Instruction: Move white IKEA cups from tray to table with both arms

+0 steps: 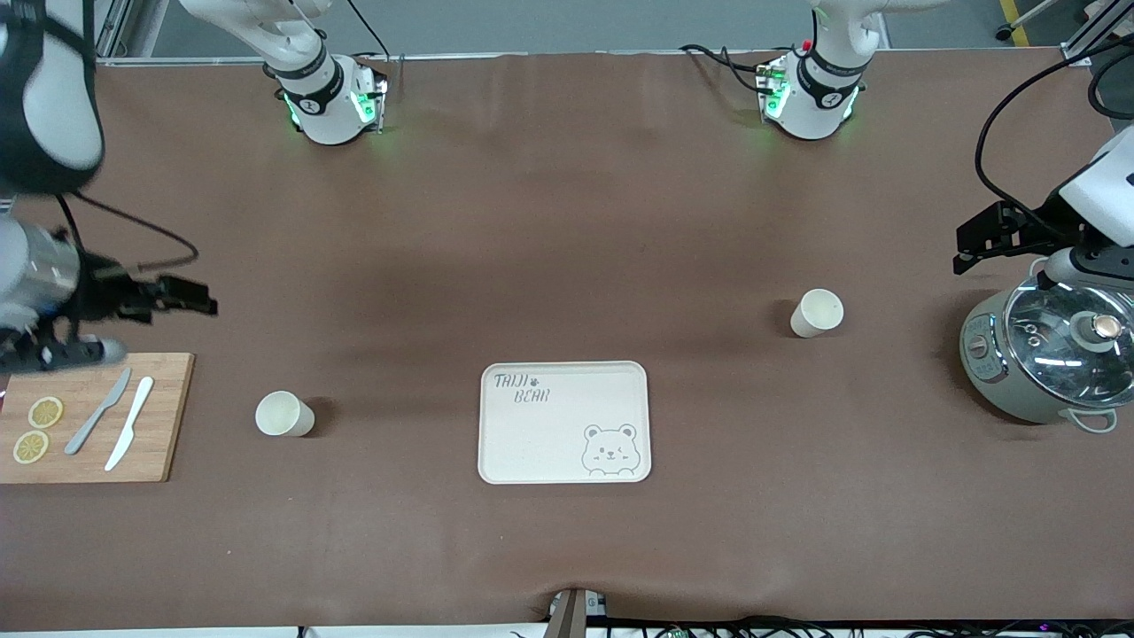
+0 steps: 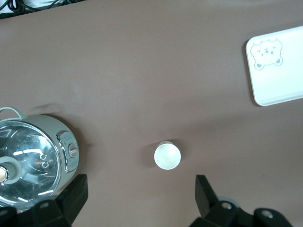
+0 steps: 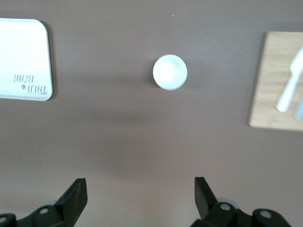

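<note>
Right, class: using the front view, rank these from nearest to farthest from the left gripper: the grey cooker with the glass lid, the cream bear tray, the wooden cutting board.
1. The grey cooker with the glass lid: just beneath the open left gripper, at the left arm's end.
2. The cream bear tray: mid-table.
3. The wooden cutting board: at the right arm's end.

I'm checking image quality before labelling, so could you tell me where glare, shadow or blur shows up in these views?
Front view: soft shadows beside both cups, and a broad dark patch on the table. Left wrist view: bright streaks of glare on the pot's glass lid; the cup is sharp. Right wrist view: the knives on the cutting board are blurred, the cup slightly soft.
</note>
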Available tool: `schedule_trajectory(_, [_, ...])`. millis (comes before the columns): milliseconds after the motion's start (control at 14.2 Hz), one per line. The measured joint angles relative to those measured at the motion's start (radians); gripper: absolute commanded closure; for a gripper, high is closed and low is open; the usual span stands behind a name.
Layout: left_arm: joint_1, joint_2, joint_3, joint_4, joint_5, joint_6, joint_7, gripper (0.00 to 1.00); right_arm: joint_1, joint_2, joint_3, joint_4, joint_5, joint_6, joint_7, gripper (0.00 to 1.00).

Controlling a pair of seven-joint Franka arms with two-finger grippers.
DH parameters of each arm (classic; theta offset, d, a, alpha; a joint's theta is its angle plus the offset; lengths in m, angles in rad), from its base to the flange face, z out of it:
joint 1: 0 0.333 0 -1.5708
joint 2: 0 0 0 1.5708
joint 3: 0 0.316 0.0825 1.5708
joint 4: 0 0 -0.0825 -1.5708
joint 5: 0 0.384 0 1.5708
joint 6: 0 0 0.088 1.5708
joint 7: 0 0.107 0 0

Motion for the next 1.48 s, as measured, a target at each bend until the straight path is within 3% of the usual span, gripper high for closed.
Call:
schedule_trajectory(212, [0.002,0.004,0.000,-0.001,0.000,-0.019,0.015,0.00,-0.002,-0.158,-0.009,-0.027,-0.038,-0.064,0.038,0.00])
schedule_trajectory(353, [0.003,0.006,0.000,-0.001,0.000,-0.024,0.016,0.00,-0.040,-0.212,-0.022,-0.062,-0.039,-0.065,0.038,0.00])
schedule_trajectory(1484, [0.003,0.018,0.001,-0.002,0.002,-0.026,0.017,0.00,-0.079,-0.208,-0.029,-0.097,-0.043,-0.042,0.053,0.00])
